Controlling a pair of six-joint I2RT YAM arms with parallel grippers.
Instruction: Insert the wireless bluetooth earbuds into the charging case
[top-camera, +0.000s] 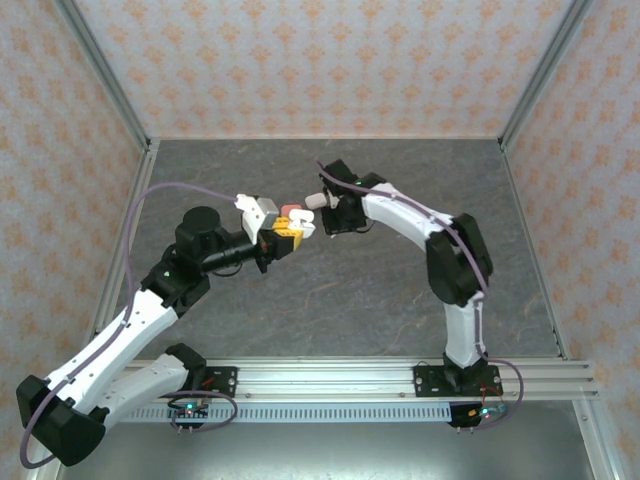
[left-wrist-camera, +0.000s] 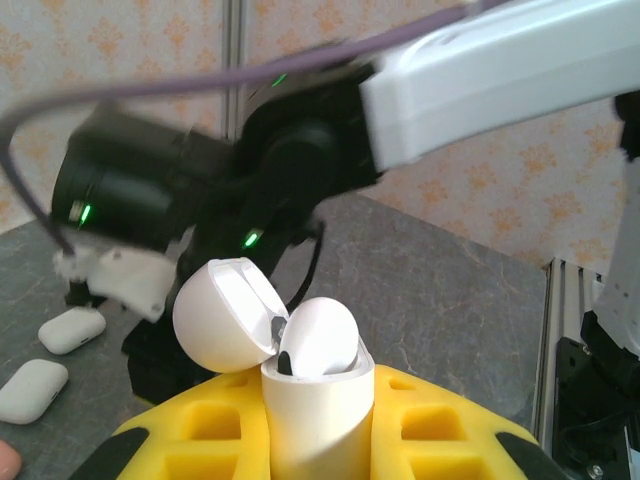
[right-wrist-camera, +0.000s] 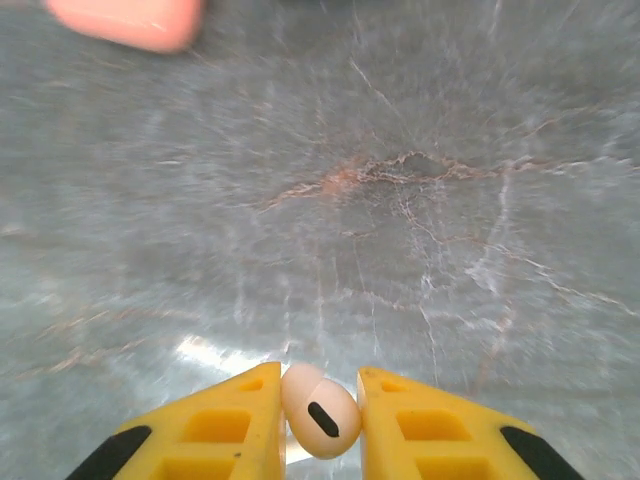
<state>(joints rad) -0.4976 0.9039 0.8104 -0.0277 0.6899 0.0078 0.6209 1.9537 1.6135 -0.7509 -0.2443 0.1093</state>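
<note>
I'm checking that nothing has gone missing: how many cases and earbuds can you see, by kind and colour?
White cases: 3, the open case in the left claw, two closed on the table
Salmon case: 1
White earbuds: 2, one in the right claw, one in the open case
Total: 6

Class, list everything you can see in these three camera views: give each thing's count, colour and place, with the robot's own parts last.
open charging case: one, white, lid up, clamped in the left gripper
seated earbud: one, white, in that case's mouth
held earbud: one, white, pinched by the right gripper
closed cases: two, white, on the table
rounded item: one, salmon-pink, blurred, on the table
table: one, grey marbled
left gripper: one, yellow fingers, shut on the case
right gripper: one, yellow fingers, shut on the earbud
</note>
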